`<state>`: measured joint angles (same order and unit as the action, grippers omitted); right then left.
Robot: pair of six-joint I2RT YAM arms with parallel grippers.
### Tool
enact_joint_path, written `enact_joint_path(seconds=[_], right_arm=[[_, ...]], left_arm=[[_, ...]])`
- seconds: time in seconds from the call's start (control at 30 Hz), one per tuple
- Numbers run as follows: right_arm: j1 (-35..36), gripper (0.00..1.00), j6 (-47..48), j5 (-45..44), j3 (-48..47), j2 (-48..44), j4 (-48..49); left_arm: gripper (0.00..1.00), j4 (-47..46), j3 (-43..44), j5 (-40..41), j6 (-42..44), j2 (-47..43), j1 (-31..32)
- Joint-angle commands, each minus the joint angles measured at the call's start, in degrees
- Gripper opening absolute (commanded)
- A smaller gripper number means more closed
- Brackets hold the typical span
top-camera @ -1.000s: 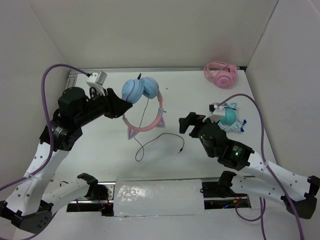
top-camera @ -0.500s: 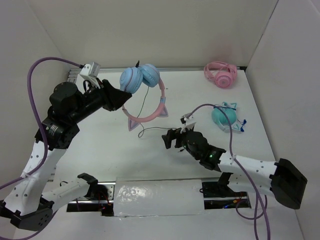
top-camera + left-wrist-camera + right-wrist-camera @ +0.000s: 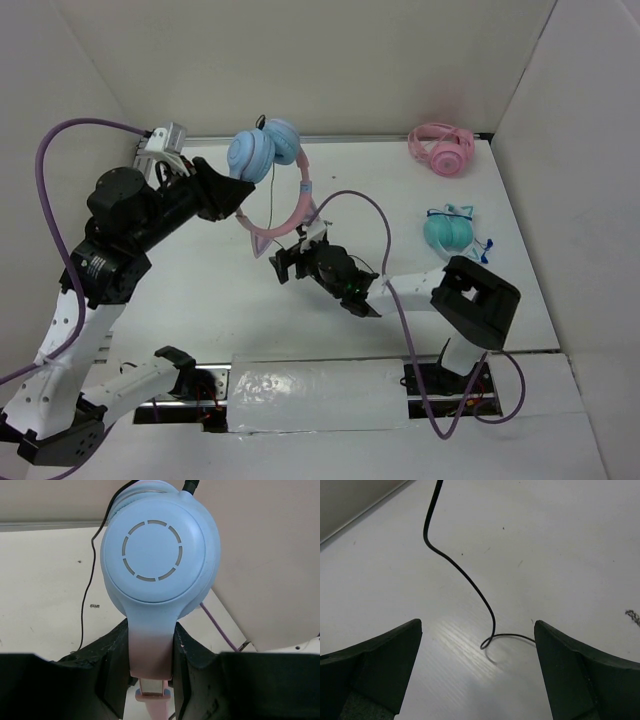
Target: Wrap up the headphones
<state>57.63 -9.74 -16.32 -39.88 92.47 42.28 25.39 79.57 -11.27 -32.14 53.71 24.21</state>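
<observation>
Left claw [image 3: 150,652] clamps the cat-ear headphones [image 3: 160,555] aloft; below the headphones, my right claw [image 3: 477,625] gapes wide over their black cable [image 3: 462,572].

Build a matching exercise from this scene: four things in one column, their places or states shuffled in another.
1. blue headphones
2. pink headphones
3. teal headphones
4. right gripper

A. open above the cable
B. far right corner of the table
C. clamped in the left gripper
D. right side of the table, midway back

Pairs: 1-C, 2-B, 3-D, 4-A
</observation>
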Motion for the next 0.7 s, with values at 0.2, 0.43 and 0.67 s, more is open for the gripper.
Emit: enact_joint_path(seconds=[0.2,0.43,0.67], right_arm=[[0.5,1.0,-1.6,1.9,-5.0,10.0,14.7],[0.6,1.0,-3.3,-0.8,1.5,6.9,22.3],[0.5,1.0,-2.5,0.0,1.9,6.8,23.0]], left_arm=[[0.0,-5.8,5.0,0.1,-7.2,-3.5,0.6],[0.0,-9.5,1.4,3.3,-8.4,-5.8,0.7],[0.0,-10.1,1.3,1.9,-9.7,-6.3,0.6]])
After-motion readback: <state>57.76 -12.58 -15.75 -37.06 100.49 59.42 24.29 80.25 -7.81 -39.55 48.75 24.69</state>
